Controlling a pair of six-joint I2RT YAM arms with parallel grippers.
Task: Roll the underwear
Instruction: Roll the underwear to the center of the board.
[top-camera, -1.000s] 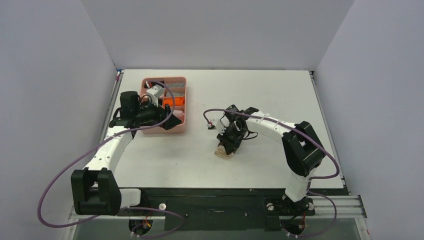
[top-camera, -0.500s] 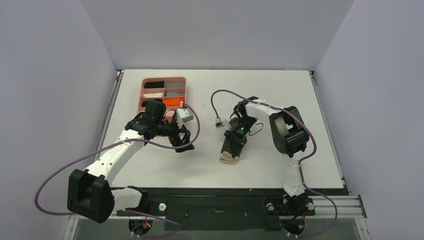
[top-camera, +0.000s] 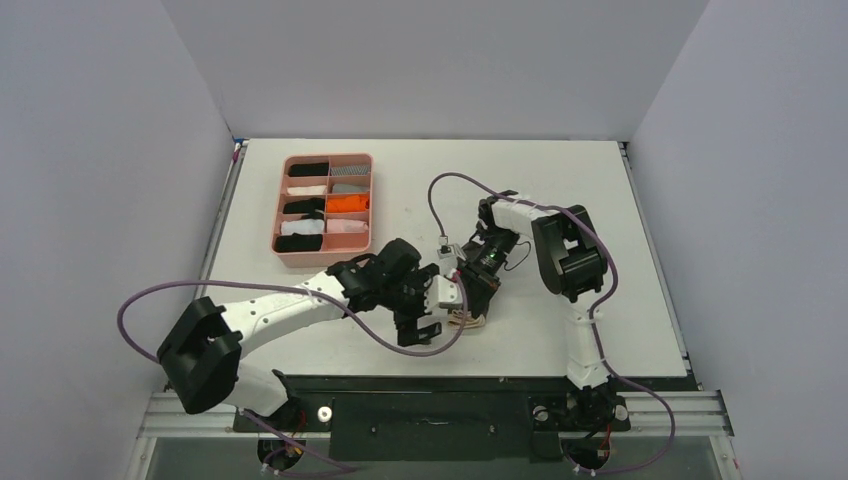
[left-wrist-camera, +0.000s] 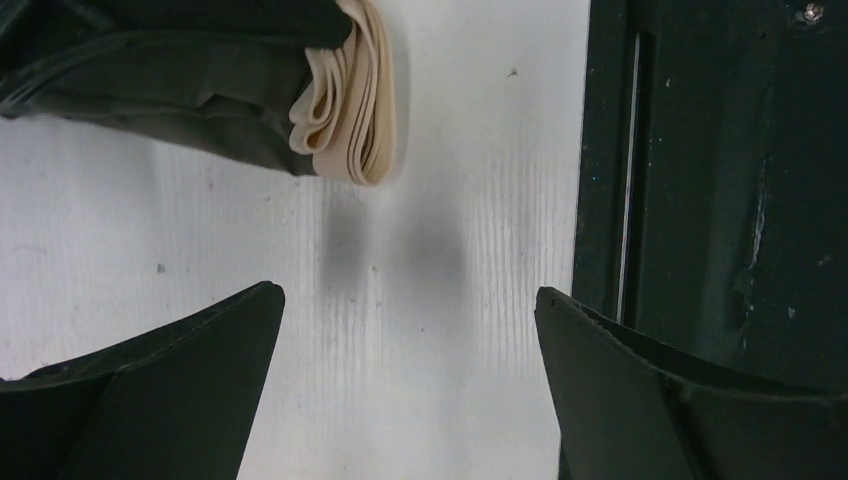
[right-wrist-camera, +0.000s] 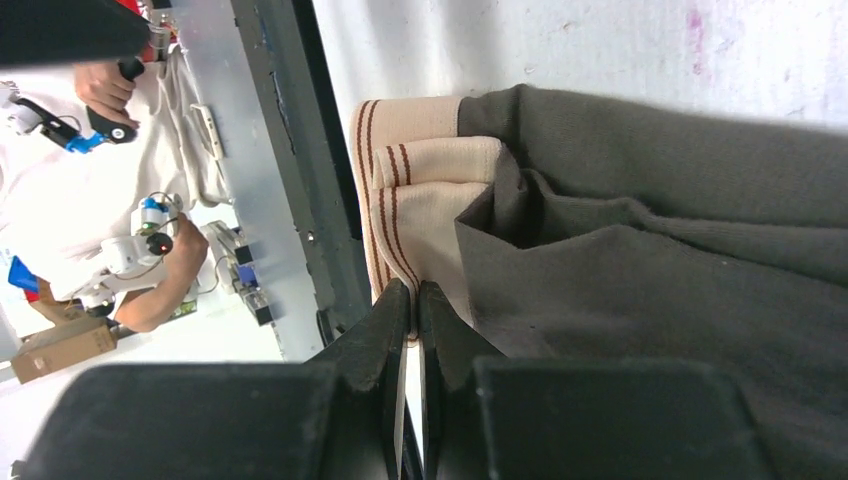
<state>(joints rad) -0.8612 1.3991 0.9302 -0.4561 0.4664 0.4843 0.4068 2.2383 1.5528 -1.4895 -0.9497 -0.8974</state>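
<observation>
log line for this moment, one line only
left gripper: open, empty, near underwear | right gripper: shut on underwear at waistband | underwear: bunched, lying on table

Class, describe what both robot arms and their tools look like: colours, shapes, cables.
Both the left arm and right arm have white links with bulky black joints. A purple cable loops loosely along each. The left tool and right tool have black, wedge-shaped fingers.

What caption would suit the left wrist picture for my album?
Left claw, wide open above the white table, facing the folded underwear and its beige waistband.
</observation>
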